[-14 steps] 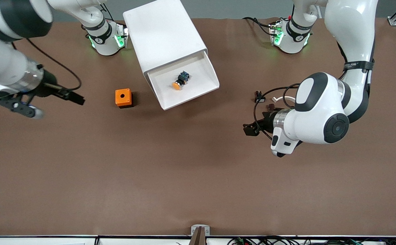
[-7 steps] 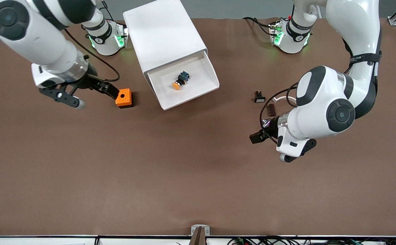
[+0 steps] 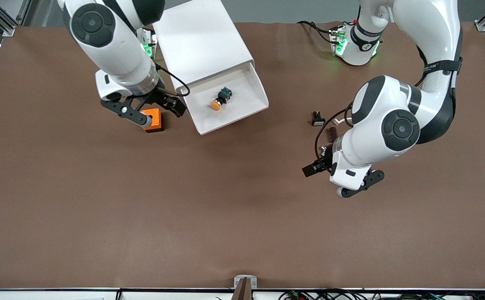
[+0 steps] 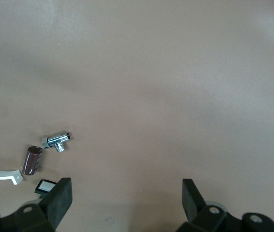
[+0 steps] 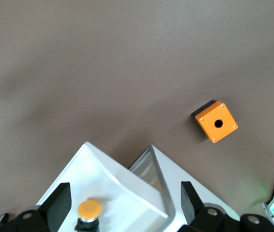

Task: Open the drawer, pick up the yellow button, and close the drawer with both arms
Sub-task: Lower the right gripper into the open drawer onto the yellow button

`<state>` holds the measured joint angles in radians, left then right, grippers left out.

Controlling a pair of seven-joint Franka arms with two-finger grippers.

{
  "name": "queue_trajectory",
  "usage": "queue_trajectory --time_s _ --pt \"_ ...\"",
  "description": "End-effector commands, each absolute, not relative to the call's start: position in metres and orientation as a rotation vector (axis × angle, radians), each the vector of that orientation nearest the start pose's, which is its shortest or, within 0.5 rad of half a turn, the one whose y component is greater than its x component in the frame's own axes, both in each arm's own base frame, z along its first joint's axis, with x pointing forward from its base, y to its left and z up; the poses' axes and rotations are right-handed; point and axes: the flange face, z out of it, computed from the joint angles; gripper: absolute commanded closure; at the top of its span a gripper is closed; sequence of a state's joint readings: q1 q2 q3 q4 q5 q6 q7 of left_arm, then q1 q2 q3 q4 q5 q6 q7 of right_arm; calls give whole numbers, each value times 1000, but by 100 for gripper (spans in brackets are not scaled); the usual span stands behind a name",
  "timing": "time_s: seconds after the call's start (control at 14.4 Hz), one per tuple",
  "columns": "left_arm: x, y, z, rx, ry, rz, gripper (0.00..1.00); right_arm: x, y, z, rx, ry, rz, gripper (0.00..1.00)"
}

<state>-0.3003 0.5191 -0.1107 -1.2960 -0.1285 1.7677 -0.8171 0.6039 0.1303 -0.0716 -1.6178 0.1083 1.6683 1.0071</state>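
Observation:
The top drawer stands pulled out of the white cabinet. The button, with orange cap, black body and blue rear end, lies in it. My right gripper is open and empty over the table between the orange box and the drawer's side. In the right wrist view its fingers frame the button and the drawer's wall. My left gripper is open and empty over bare table toward the left arm's end. It also shows open in the left wrist view.
An orange square box with a hole sits beside the drawer, partly under my right wrist. Near my left gripper lie a small black part with a white face, a brown cylinder and a chrome fitting.
My right arm has swung in from the right arm's end of the table to the orange box and drawer. My left gripper has drawn back a little from the drawer and turned.

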Motion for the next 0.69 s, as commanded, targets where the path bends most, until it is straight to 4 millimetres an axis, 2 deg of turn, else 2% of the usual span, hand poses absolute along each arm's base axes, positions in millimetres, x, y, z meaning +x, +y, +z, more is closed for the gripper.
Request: queue_trajectory --time_s 0.0,0.35,0.63 --pt "640 -268 451 -3157 -706 216 0 496 332 536 -2986 821 202 0" --pt "639 -268 451 -3154 -708 220 0 469 391 512 -2999 824 197 0" --pt "640 -267 450 -3153 -710 222 0 447 416 491 -3027 755 200 0"
